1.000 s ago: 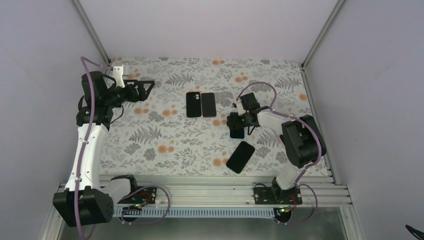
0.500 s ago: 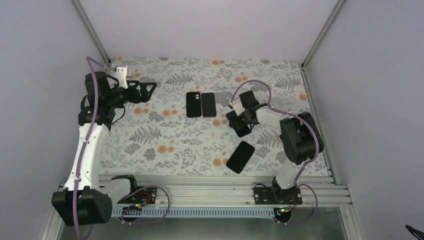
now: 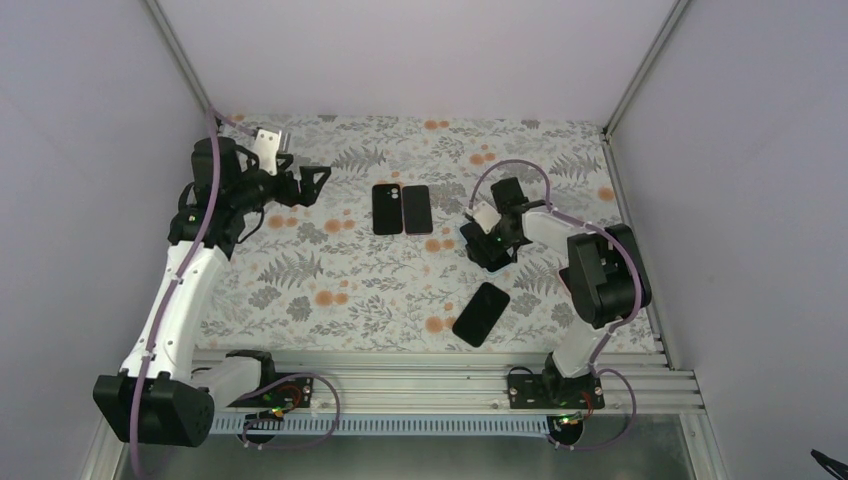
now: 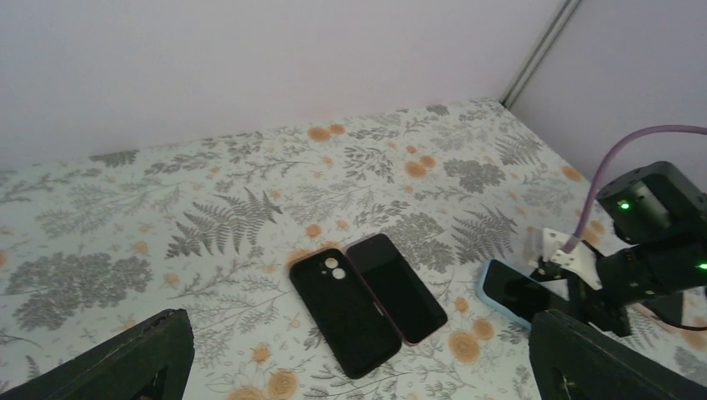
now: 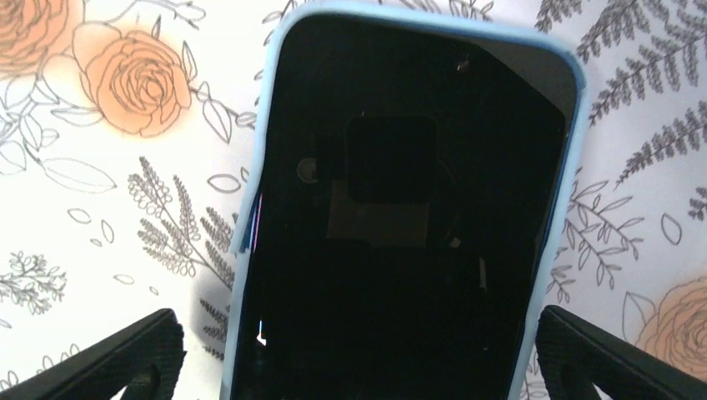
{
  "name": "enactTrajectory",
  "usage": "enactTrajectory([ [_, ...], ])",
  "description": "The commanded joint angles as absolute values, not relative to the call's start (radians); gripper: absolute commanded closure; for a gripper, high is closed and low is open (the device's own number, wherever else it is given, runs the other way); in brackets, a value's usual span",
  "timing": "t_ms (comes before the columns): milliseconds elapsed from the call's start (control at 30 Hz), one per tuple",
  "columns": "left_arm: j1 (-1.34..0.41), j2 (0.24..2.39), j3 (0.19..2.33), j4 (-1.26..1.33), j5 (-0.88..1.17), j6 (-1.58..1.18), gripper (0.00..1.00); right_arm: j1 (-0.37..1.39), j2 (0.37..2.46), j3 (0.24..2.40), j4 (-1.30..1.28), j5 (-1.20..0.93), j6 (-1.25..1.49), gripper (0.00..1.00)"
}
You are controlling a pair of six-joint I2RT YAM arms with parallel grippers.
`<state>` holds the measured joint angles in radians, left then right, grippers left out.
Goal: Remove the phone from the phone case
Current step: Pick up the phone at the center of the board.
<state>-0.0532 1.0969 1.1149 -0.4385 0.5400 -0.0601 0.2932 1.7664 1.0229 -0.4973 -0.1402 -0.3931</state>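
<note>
Right wrist view: my right gripper (image 5: 354, 333) spread wide astride the phone (image 5: 400, 250) in its blue case (image 5: 570, 142), lower end cut off; left gripper (image 4: 358, 333) gapes too.

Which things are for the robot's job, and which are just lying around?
For the job: dark phone; its light blue phone case.
Just lying about: black camera-side-up phone; dark pink-edged phone beside it; slanted black phone.
</note>
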Motion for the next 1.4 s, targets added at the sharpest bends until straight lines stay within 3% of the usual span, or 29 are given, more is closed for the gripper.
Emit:
enactTrajectory([
  [0, -0.063, 1.081, 1.123, -0.411, 0.461, 0.019, 0.0, 0.293, 1.738, 0.992, -0.521, -0.109, -0.405, 0.0],
  [200, -0.076, 1.099, 1.147, -0.399, 0.415, 0.035, 0.0, 0.293, 1.784, 0.957, -0.5, -0.083, -0.406, 0.06],
  [700, -0.087, 1.105, 1.142, -0.352, 0.365, 0.061, 0.0, 0.29, 1.819, 1.054, -0.546, -0.09, -0.438, 0.43],
  [1167, -0.088, 1.104, 1.004, -0.247, 0.552, -0.044, 0.0, 0.302, 1.594, 1.08, -0.541, -0.199, -0.474, 0.44],
  [1367, -0.088, 1.123, 0.922, -0.138, 0.827, -0.173, 0.0, 0.358, 1.502, 1.108, -0.551, -0.332, -0.451, 0.44],
])
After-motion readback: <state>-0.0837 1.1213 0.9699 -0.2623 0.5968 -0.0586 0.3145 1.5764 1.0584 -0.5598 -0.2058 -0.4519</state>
